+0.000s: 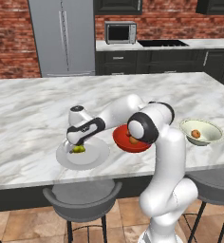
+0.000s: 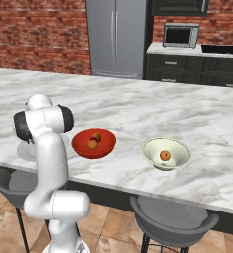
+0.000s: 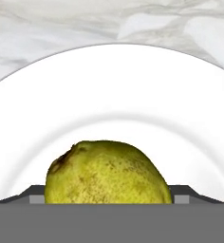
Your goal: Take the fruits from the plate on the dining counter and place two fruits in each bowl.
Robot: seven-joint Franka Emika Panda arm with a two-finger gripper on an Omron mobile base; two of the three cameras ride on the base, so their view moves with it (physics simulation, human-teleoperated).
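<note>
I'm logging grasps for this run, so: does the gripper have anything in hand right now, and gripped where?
It cannot be told. The gripper is down at the yellow-green fruit on the plate, but the fingers' contact with it is hidden.

The white arm rises from its base, bends at a dark elbow joint and reaches out level and to the left over the bench, its wrist turned down. The tool (image 1: pixel 78 148) points straight down, low at the surface. Whether its jaws stand apart or closed cannot be told from these views.
</note>
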